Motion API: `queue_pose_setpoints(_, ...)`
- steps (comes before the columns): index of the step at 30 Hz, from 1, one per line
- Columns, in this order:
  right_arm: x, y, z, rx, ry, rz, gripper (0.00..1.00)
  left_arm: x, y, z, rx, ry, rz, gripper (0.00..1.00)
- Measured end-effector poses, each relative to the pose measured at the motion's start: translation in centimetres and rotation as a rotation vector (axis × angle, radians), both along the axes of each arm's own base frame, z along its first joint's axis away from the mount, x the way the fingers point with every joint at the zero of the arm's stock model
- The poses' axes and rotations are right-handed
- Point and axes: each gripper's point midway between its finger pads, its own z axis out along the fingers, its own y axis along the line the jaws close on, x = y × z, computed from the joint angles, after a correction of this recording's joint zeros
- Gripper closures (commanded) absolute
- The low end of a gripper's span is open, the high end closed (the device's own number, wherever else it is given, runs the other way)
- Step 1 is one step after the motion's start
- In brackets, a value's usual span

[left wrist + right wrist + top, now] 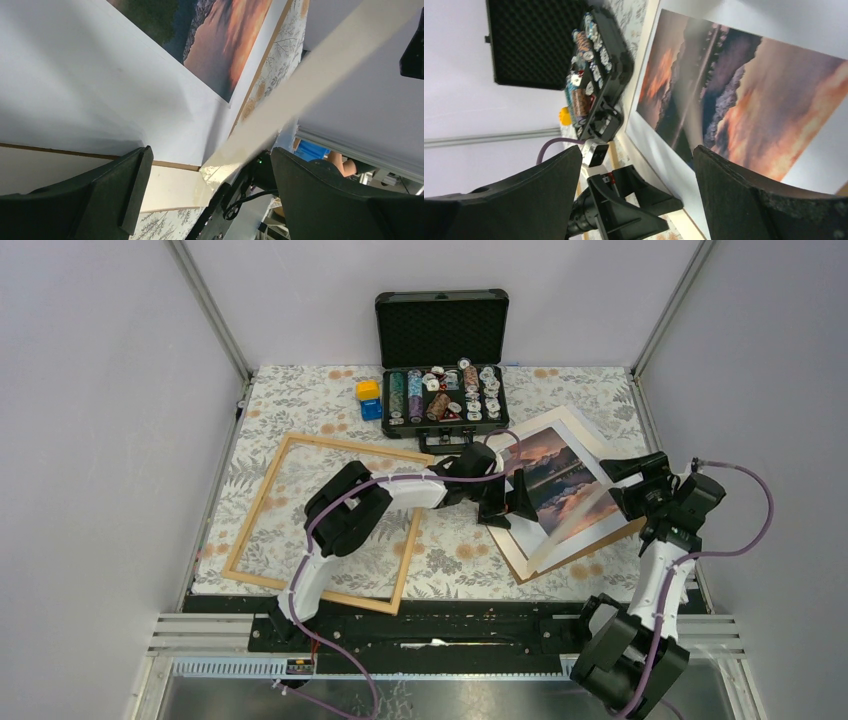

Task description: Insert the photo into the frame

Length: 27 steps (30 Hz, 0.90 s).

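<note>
The photo (556,480), a sunset mountain print with a wide white border, lies slanted at the right on a brown backing board (600,545), with a cream mat frame around it, one strip crossing over the print. The light wooden frame (262,502) lies flat on the left with only the cloth inside it. My left gripper (510,505) is open at the photo's left edge. In the left wrist view its fingers (210,160) straddle the stack's corner, under the white border (100,75). My right gripper (622,488) stands open at the photo's right edge. From the right wrist, the gripper (636,155) faces the print (744,115).
An open black case (440,370) of poker chips stands behind the photo, close to its top corner. A yellow block (369,390) and a blue block (371,408) sit left of the case. A floral cloth (300,400) covers the table, with white walls around.
</note>
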Motion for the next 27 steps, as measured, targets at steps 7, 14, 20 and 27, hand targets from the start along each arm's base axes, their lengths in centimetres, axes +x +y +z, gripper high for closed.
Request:
queue_pose_setpoints(7, -0.2, 0.1, 0.7, -0.068, -0.034, 0.006, 0.09, 0.1, 0.2, 0.2, -0.039, 0.020, -0.002, 0.01)
queue_pose_setpoints(14, 0.0, -0.4, -2.2, -0.060, 0.057, 0.011, 0.14, 0.2, 0.3, 0.2, -0.043, 0.028, 0.000, 0.01)
queue_pose_setpoints(20, -0.1, 1.0, -5.1, -0.027, 0.098, 0.055, 0.29, 0.2, 0.4, 0.2, -0.045, 0.033, 0.003, 0.01)
queue_pose_setpoints(27, -0.7, 0.0, -5.9, -0.108, 0.144, -0.015, 0.64, 0.2, 0.4, 0.2, -0.048, 0.037, 0.001, 0.01)
